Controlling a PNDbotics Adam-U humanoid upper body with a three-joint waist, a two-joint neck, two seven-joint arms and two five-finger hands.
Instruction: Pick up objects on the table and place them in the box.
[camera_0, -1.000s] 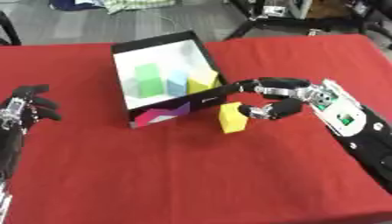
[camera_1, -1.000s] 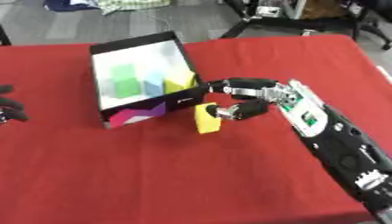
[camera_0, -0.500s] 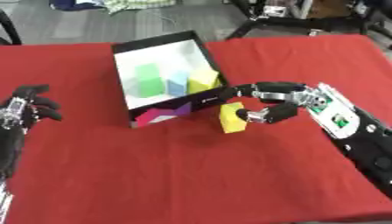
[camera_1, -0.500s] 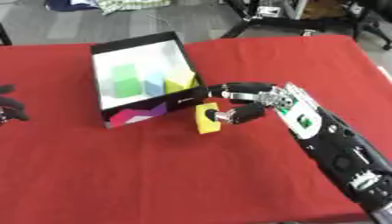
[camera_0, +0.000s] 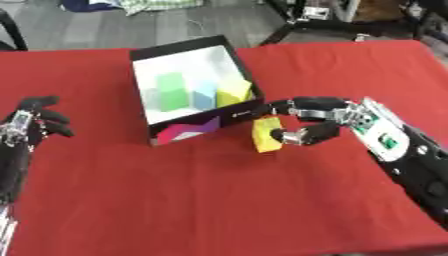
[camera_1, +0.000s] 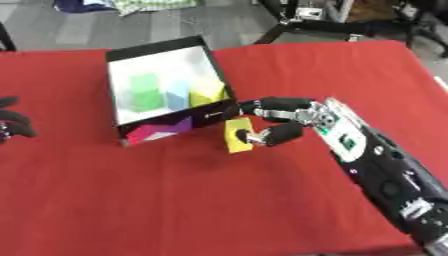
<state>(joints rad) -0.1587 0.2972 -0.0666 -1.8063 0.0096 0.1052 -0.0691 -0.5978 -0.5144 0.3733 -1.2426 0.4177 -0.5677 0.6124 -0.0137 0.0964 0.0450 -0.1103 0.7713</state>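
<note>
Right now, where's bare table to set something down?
Free: red cloth toward the view's bottom edge, and between the left robot hand and black cardboard box. Crowded: beside the box, where the right robot hand is at the yellow block.

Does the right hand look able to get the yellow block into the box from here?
Probably yes. The right hand is open at the yellow block right beside the box, at its near corner. The box's top is open and nothing stands between them.

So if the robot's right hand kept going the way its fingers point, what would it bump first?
Probably the box: the right hand, open at the yellow block, points left toward its near corner, though depth is unclear.
</note>
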